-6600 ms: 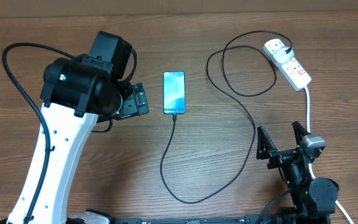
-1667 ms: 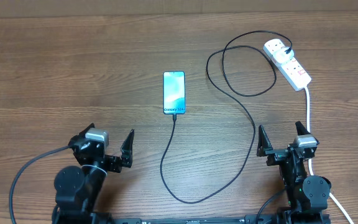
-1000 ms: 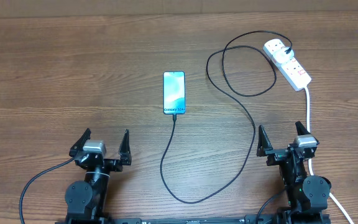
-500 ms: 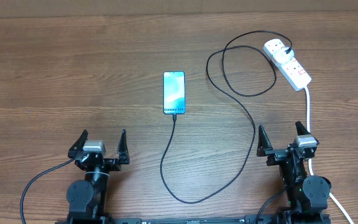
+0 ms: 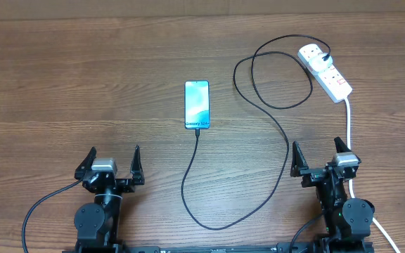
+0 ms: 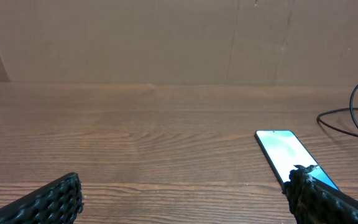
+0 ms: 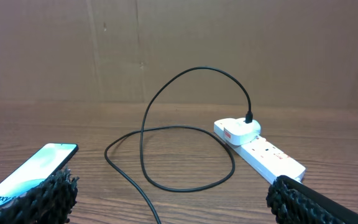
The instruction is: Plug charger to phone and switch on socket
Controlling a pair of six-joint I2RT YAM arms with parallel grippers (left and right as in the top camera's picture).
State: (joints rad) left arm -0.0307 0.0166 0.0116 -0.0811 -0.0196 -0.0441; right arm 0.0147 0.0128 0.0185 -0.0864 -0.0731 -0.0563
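While our left gripper [image 5: 114, 150] and right gripper [image 5: 316, 144] sit jaws spread, a thin black charger cable [image 5: 287, 151] links the slim blue-screened phone [image 5: 197, 105] to the white power strip [image 5: 332, 79].

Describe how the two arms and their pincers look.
Both are black with round joints. The left pincer and right pincer each have two pointed fingers with bumpy pads, a grey block between them, and a black lead trailing.

Lit phone [image 5: 197, 105] lies flat, charger [image 7: 240, 130] cable plugged in, its adapter in the white socket [image 5: 335, 80].
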